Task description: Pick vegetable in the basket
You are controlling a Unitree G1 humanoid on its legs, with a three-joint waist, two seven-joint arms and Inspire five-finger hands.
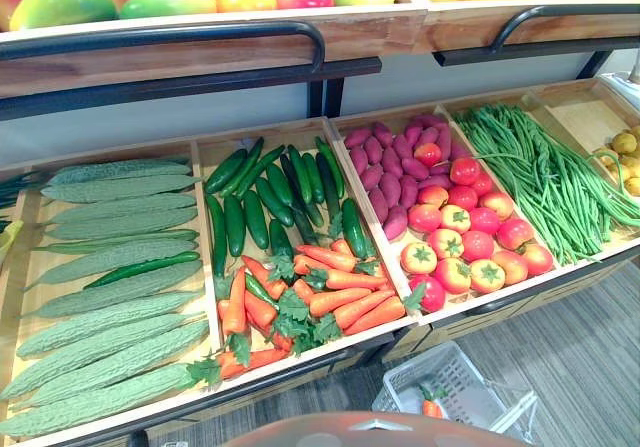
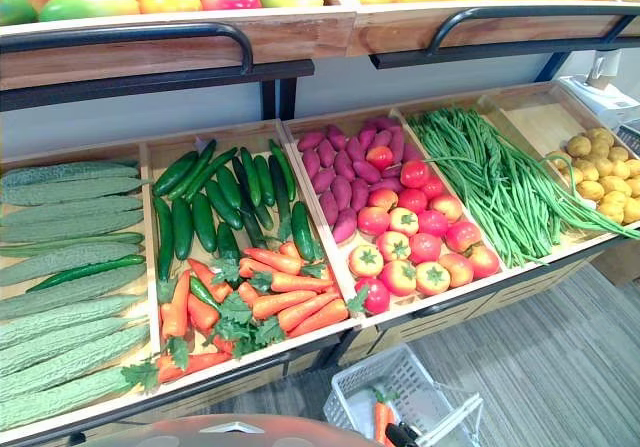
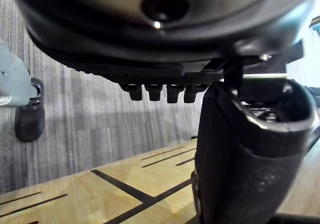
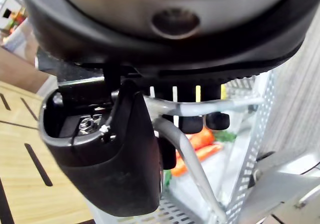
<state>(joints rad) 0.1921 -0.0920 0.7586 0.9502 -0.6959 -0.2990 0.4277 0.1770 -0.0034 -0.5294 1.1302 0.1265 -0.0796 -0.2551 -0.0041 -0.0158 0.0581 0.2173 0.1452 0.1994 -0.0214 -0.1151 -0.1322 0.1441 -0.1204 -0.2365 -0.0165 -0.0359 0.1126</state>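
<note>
My right hand curls round the handle of the white wire basket; orange green-topped carrots lie beyond that basket, leftward.

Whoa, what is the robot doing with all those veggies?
The robot is shopping at a wooden vegetable stand. Its right hand is curled round the pale metal handle of a white mesh basket, held low in front of the stand. Two orange carrots with green leaves lie in the basket. A pile of orange carrots sits in the stand beside dark green cucumbers. The left hand hangs idle near pale wooden boards.
</note>
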